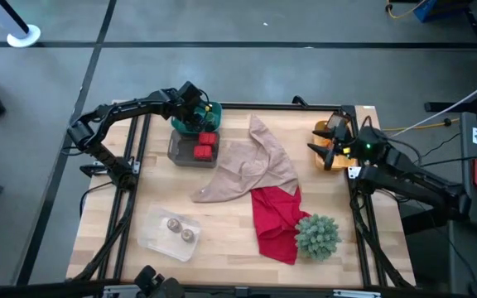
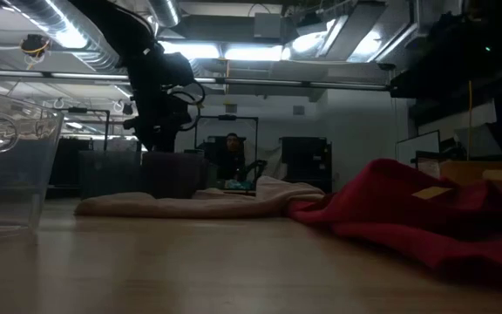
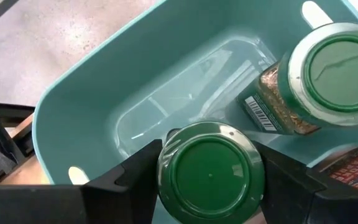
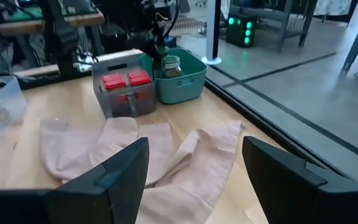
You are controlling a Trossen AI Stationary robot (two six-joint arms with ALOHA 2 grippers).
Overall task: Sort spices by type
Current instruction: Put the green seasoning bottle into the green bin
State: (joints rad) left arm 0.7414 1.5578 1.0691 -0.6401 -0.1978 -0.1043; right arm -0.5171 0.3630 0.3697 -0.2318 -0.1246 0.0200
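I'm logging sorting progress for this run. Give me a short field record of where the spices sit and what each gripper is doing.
left gripper: shut on a green-lidded jar, over the teal bin
teal bin contents: one more green-lidded jar standing inside
grey bin: two red tins
clear tray: two round tan pots
right gripper: open, empty, moving by the orange-brown packets at the table's right edge
loose items: beige cloth, red cloth, spiky green plant
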